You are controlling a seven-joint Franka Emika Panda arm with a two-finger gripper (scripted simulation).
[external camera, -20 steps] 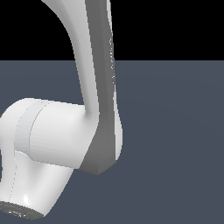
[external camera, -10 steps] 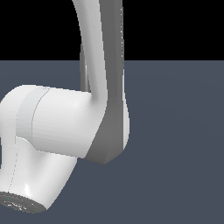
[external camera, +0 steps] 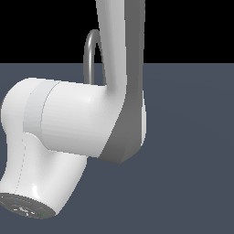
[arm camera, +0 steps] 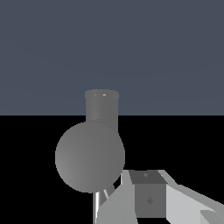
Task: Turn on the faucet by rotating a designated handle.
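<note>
While the arm (external camera: 114,91) hides most of the faucet (external camera: 90,52), the claw's state cannot be told.

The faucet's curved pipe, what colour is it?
Dull grey; the faucet spout shows best in the exterior view, looping up behind the white arm.

In the exterior view, the white robot arm (external camera: 91,123) has been shifted toward that view's right, and its upright link now stands further right. Behind it, the curved top of the faucet (external camera: 91,50) has been uncovered; it was hidden by the arm in both earlier pictures.
</note>
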